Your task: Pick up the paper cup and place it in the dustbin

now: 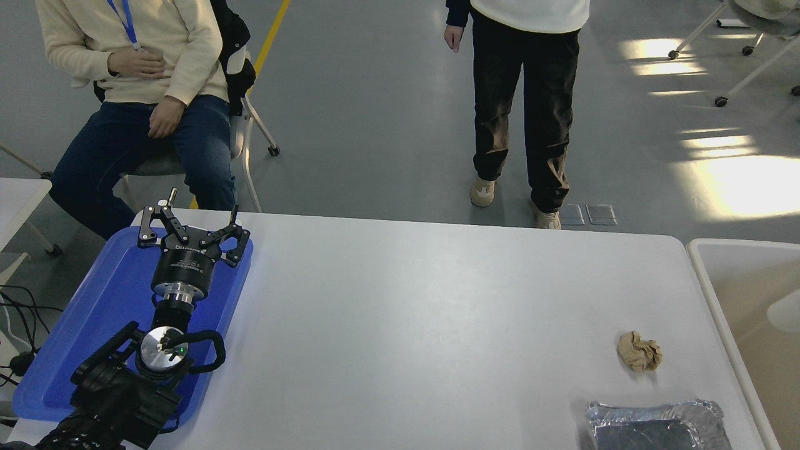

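A pale white, blurred shape that looks like the paper cup [785, 310] shows inside the dustbin [744, 242], at the picture's right edge and partly cut off by it. The dustbin is off-white with a beige inside and stands against the table's right end. My left gripper [190, 226] is parked over the blue tray at the lower left, open and empty. My right arm and gripper are out of view.
A crumpled tan paper ball [639, 351] lies on the white table [406, 325] near its right end. A shiny foil tray [656, 425] sits at the front right. The blue flat tray [106, 312] lies at the left. One person sits at the far left and another stands beyond the table.
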